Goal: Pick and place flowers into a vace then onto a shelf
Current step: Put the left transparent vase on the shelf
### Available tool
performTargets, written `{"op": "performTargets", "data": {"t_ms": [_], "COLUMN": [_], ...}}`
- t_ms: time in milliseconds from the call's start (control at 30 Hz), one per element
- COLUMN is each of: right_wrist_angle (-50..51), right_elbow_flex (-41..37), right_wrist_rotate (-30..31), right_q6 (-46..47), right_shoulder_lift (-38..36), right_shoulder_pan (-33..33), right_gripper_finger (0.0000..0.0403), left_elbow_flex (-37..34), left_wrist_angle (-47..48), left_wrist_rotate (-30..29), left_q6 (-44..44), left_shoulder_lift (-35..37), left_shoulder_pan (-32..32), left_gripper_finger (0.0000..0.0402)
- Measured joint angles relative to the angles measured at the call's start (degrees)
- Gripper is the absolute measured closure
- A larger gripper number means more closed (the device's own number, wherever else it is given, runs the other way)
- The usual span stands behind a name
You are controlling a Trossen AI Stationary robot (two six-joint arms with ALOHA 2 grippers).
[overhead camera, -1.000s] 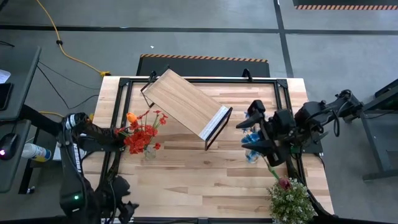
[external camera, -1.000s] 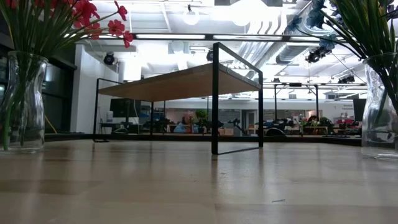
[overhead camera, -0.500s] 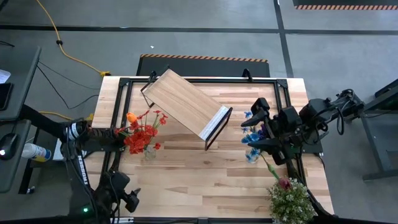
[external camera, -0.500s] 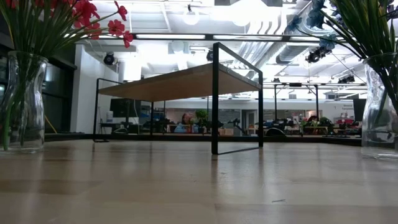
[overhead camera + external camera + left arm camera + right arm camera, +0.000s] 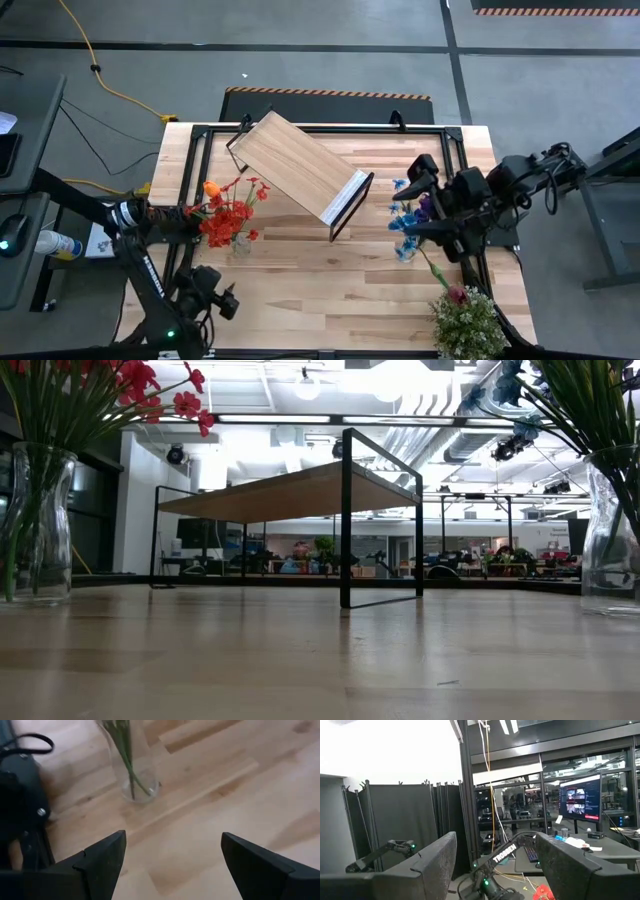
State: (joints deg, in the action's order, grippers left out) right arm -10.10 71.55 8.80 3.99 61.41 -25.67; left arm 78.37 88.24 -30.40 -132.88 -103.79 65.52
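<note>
Flowers (image 5: pixel 228 216) sit in vases, both grippers (image 5: pixel 172 862) open and empty, so next someone grabs a vase (image 5: pixel 131 767) for the shelf (image 5: pixel 300 168).

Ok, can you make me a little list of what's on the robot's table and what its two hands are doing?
shelf: empty, at the table's back
red flowers: in a glass vase, left side
blue flowers: in a vase, right side
bushy green plant: front right corner
left gripper: open, holding nothing, near the front left edge
right gripper: open, holding nothing, raised beside the blue flowers
</note>
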Motion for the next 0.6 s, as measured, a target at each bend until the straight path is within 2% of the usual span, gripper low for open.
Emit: {"op": "performTargets", "data": {"t_ms": [367,600], "right_wrist_angle": [0.41,0.43], "right_elbow_flex": [0.0,0.0], "right_wrist_rotate": [-0.2,-0.01], "right_q6": [-0.02,-1.34], "right_shoulder_lift": [-1.16,-1.79], "right_shoulder_pan": [0.11,0.28], "right_gripper_finger": [0.0142,0.0142], "left_elbow_flex": [-2.32,-2.62], "left_wrist_angle": [-0.37,0.86], "left_wrist_rotate": [1.25,-1.41], "left_q6": [-1.09,-1.1], "left_shoulder_lift": [0.0,0.02], "left_shoulder_pan": [-0.02,-2.2], "left_gripper_finger": [0.0044,0.0044]}}
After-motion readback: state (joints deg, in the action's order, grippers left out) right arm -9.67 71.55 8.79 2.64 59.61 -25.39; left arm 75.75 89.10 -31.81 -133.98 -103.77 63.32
